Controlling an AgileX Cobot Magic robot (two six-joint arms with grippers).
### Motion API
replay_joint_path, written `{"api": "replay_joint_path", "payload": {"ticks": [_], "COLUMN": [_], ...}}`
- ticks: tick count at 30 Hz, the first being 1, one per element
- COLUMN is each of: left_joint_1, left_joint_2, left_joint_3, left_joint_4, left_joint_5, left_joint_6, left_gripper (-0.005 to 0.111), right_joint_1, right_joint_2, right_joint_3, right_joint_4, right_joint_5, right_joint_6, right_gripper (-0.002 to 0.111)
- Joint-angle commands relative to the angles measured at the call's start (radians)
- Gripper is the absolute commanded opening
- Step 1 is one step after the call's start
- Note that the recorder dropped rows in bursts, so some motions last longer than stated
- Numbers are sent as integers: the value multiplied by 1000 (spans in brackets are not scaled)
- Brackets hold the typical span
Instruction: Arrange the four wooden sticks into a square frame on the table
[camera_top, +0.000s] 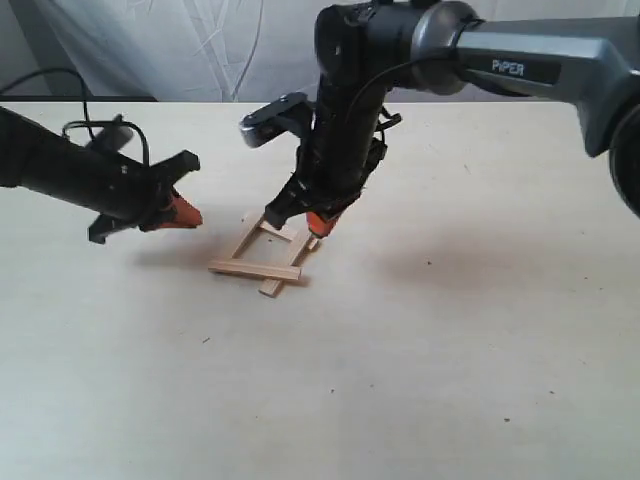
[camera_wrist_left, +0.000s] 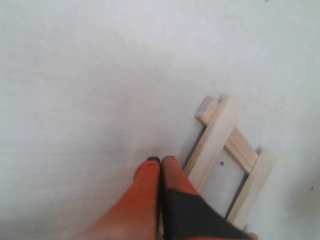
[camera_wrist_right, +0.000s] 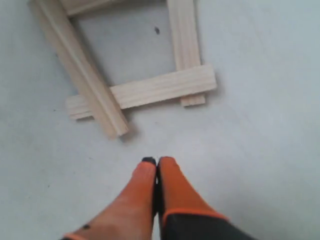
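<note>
Four pale wooden sticks lie crossed as a square frame (camera_top: 270, 255) on the cream table (camera_top: 450, 350), their ends sticking out past the corners. The frame also shows in the left wrist view (camera_wrist_left: 232, 155) and the right wrist view (camera_wrist_right: 135, 75). My right gripper (camera_top: 318, 225) hangs just over the frame's far right corner, its orange fingers pressed together with nothing between them (camera_wrist_right: 156, 161). My left gripper (camera_top: 190, 215) hovers to the left of the frame, also shut and empty (camera_wrist_left: 160, 161), its tips close beside one stick.
A white cloth backdrop (camera_top: 200, 50) hangs behind the table's far edge. The right arm's dark body (camera_top: 350, 100) reaches across the middle above the frame. Bare table surface spreads in front and to the right.
</note>
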Motion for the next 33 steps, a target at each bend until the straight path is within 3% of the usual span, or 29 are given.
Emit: {"api": "replay_joint_path", "payload": {"ticks": [1, 3, 7, 10, 11, 15, 17, 21, 33], "left_joint_1": [52, 54, 54, 53, 53, 53, 53, 53, 53], "left_joint_2": [-187, -359, -702, -932, -1081, -1527, -1670, -1733, -1733], "left_joint_3": [10, 75, 244, 341, 404, 590, 662, 752, 754], "left_joint_4": [242, 381, 467, 497, 512, 519, 519, 466, 473], "left_joint_5": [33, 27, -25, -75, -100, -180, -210, -278, -241], "left_joint_6": [-58, -120, -121, -121, -121, -117, -117, -117, -117], "left_gripper": [0, 0, 0, 0, 0, 0, 0, 0, 0], "right_joint_1": [-109, -178, -259, -267, -267, -267, -267, -267, -267], "right_joint_2": [-73, -191, -548, -786, -938, -1410, -1600, -1786, -1871], "right_joint_3": [9, 124, 449, 633, 760, 1104, 1253, 1471, 1548], "right_joint_4": [45, 43, -39, -177, -244, -248, -248, -236, -183], "right_joint_5": [65, 36, -108, -212, -274, -517, -656, -913, -907], "right_joint_6": [107, 157, 221, 331, 408, 412, 412, 412, 410], "right_gripper": [0, 0, 0, 0, 0, 0, 0, 0, 0]}}
